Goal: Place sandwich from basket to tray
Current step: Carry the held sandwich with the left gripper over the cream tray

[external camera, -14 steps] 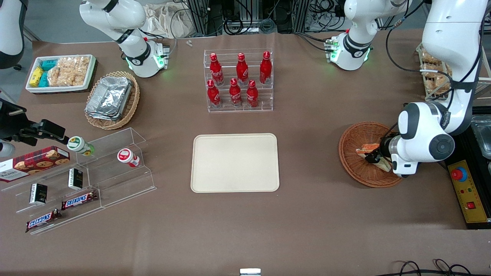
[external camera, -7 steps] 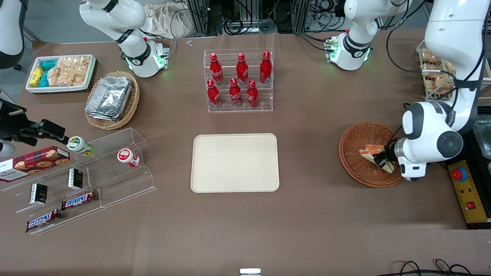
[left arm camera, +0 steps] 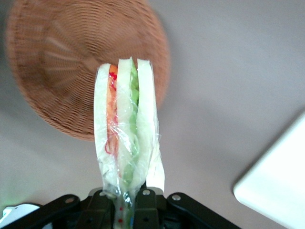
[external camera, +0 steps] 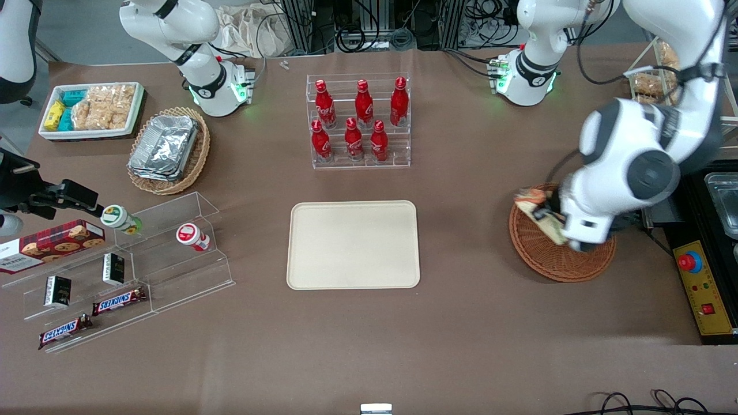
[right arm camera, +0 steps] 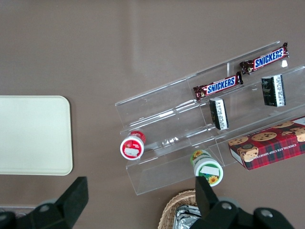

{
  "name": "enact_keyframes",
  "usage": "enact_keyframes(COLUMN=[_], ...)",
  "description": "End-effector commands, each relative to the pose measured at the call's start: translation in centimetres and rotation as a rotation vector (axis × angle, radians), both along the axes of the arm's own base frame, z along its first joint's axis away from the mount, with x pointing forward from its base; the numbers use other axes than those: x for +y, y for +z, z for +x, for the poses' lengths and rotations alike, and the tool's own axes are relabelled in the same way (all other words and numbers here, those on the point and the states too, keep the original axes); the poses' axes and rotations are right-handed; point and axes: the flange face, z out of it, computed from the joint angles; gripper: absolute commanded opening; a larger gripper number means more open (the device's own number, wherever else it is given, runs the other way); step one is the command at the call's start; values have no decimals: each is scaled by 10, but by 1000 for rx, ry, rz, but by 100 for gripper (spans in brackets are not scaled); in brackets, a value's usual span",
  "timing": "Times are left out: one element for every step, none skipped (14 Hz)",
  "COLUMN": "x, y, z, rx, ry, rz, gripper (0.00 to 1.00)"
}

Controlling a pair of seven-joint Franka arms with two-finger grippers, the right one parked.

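My left gripper is shut on the plastic-wrapped sandwich and holds it raised above the round reddish-brown basket, over the basket's edge nearest the tray. In the left wrist view the sandwich stands up from between the gripper's black fingers, showing pale bread with orange and green layers. The basket lies below it and looks empty. The cream tray lies flat at the table's middle, and a corner of it shows in the left wrist view.
A clear rack of red bottles stands farther from the front camera than the tray. A yellow control box with a red button lies at the working arm's end. Clear snack shelves, a tan foil-container basket and a white snack bin lie toward the parked arm's end.
My left gripper has lifted the sandwich up out of the basket and carried it a little toward the tray. The wrist has risen and swung with it.
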Motion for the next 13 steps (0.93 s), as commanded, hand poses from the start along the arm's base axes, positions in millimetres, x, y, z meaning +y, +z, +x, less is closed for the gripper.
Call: enact_keyframes(x=[-77,-104,-128,-151,-172,-196,-213,-218,-222,-229,-232,-232,-234], y=[4,1,0,-7,-15,-29,-44,-62,-78,-93,-112,-128,-143], z=[-13,-20,-25,-29,-33,-42,-46,-41,-37,-37,-38,-40,-43], rx=[-66,-90,-127,-159,-181,-187,-216,-245,-263,-275,-259,-242,-224], ry=[-163,-204,-241,-267,-293,-316,-347,-350,-328,-348,-384,-413,-430], rz=[-73,-100,-126,-159,-187,-213,-224,-235,-251,-248,-235,-217,-209], gripper=[0,0,0,0,0,0,0,0,0,0,0,0,0])
